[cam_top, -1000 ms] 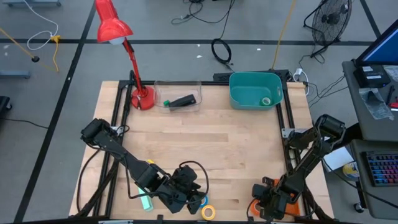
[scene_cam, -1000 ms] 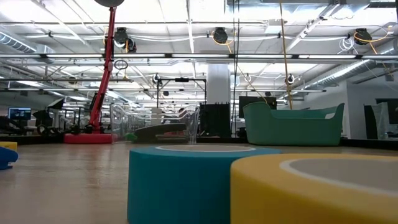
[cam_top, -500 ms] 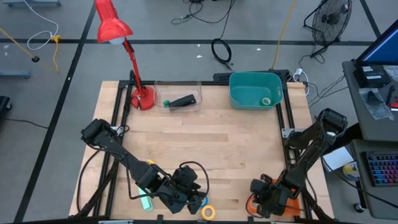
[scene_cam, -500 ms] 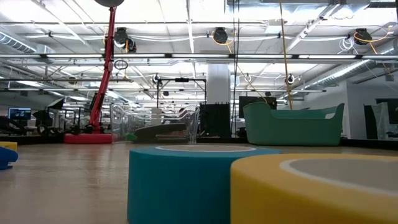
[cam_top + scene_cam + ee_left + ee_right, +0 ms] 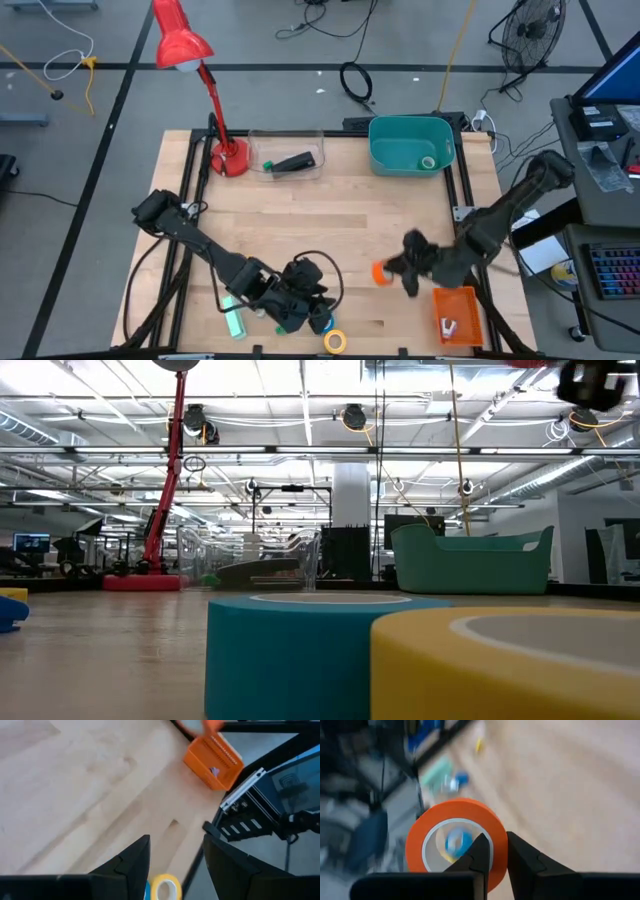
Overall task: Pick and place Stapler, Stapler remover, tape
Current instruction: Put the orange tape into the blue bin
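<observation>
My right gripper hangs above the table's near right part, shut on the orange tape roll. My left gripper stands open by the near edge, high above the yellow tape roll and the blue one, touching neither. Both rolls lie flat on the table. The black stapler lies in a clear box at the far side. A green tape roll lies in the teal bin. A small white-and-red piece, seemingly the stapler remover, lies in the orange tray. My right gripper pinches the wall of the orange roll, with one finger in the roll's hole and the other outside it. The roll is lifted clear of the table and stands on edge at the fingertips.
A red desk lamp stands at the far left corner beside the clear box. A green object lies near the left arm at the near edge. The middle of the wooden table is bare wood.
My right gripper has risen from the orange tray at the near right corner and swung toward the table's middle, tipping up from pointing steeply down. It has carried the orange roll with it, lifted clear. The tray and the small piece in it now show.
</observation>
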Robot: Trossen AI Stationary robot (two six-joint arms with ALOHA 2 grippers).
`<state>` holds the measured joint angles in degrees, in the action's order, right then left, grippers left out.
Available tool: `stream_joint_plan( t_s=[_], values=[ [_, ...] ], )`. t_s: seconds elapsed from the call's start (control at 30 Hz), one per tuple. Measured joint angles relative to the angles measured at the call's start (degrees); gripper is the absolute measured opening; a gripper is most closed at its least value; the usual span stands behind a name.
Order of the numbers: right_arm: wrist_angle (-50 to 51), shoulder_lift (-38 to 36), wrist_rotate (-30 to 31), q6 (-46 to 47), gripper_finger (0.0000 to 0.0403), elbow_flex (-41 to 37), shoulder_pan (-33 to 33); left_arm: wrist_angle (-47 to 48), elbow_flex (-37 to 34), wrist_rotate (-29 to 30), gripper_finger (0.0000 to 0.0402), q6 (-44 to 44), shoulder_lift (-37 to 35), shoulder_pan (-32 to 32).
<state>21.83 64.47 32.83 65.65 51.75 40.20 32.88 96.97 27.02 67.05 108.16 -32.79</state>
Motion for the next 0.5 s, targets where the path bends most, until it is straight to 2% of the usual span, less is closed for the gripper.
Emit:
stream_joint_plan(
  t_s=[0.23,0.33,0.5],
  values=[
    [-2.2,-7.7,0.1,-7.3,0.0036,0.0,-13.0,0.5,0.0,0.5,0.0186,-10.6,-2.9,7.7],
    [-5.1,-10.3,-0.4,-11.9,0.0036,0.0,-18.3,0.5,0.0,-3.8,0.0186,-17.7,-5.5,12.8],
    [-9.8,-13.1,-5.0,-20.5,0.0036,0.0,-28.0,0.8,0.0,-12.4,0.0186,-29.5,-9.7,21.3]
  ],
)
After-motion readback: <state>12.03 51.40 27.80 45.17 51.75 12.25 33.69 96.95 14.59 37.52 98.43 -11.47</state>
